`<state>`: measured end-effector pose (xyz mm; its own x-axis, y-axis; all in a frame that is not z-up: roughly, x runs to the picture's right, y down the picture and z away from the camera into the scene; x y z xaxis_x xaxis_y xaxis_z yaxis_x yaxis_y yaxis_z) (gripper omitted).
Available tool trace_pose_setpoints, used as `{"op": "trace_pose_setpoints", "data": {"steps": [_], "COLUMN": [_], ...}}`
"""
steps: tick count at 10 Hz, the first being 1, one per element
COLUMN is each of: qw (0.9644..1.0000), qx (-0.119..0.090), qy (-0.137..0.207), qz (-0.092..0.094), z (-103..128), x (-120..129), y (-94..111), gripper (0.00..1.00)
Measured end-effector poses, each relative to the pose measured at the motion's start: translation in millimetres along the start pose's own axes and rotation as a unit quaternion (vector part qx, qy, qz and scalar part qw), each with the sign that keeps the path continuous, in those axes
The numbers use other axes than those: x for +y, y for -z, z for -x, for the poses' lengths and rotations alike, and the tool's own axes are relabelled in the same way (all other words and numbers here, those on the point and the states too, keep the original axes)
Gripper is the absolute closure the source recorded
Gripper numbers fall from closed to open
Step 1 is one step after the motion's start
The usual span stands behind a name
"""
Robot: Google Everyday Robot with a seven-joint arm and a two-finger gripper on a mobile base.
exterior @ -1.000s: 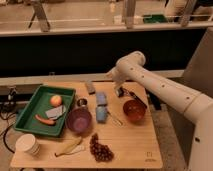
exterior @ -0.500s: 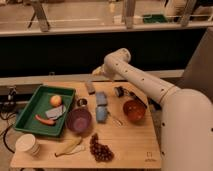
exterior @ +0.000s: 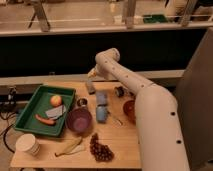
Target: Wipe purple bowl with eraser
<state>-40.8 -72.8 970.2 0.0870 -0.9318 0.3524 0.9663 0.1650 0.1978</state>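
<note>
The purple bowl [exterior: 79, 120] sits upright at the table's front middle, beside the green tray. The eraser [exterior: 90, 87], a small dark grey block, lies at the back of the table. My gripper [exterior: 93, 75] hangs at the end of the white arm just behind and above the eraser, at the table's far edge. It is far from the bowl. I cannot see contact between the gripper and the eraser.
Two light-blue pads [exterior: 102, 98] lie to the right of the purple bowl. An orange bowl [exterior: 130, 111] is partly hidden by my arm. A green tray [exterior: 30, 107] holds an apple and a carrot. A white cup [exterior: 27, 145], a banana [exterior: 70, 146] and grapes [exterior: 101, 148] lie in front.
My arm has swung a little left along the back of the table, to above the eraser. The objects have not moved.
</note>
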Motion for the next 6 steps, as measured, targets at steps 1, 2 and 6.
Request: {"op": "trace_pose_setpoints", "data": {"steps": [1, 2, 6], "qw": [0.9999, 0.9998, 0.9987], "qx": [-0.005, -0.011, -0.029], "qy": [0.003, 0.007, 0.028], "qz": [0.008, 0.013, 0.031], "z": [2.4, 7.2, 23.7], "x": [1.8, -1.4, -7.7], "y": [-12.9, -24.0, -60.3], "gripper": [0.2, 0.2, 0.2]}}
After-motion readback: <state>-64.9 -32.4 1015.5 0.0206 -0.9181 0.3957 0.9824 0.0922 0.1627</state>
